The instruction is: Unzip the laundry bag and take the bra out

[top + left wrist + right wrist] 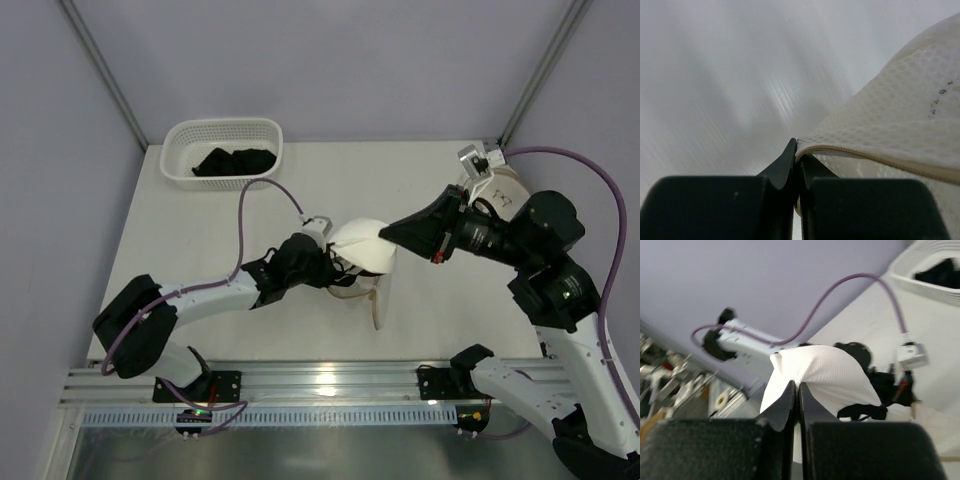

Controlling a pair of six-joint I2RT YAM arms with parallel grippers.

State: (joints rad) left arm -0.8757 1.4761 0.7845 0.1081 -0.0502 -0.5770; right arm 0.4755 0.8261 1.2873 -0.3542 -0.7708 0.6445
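Nearer than the lattice basket (172, 160), my left gripper (797, 150) pinched the laundry bag (900, 125) at its rim; my right gripper (796, 390) clamped the bra (820, 372), stretched crosswise above the white table (450, 180).

Top cam: high behind the bases, looking down on the whole table (200, 230); left wrist cam: jammed close on bag (900, 115) mesh; right wrist cam: close on bra (820, 375), facing the left arm (747, 340); all share the mid-table cloth.
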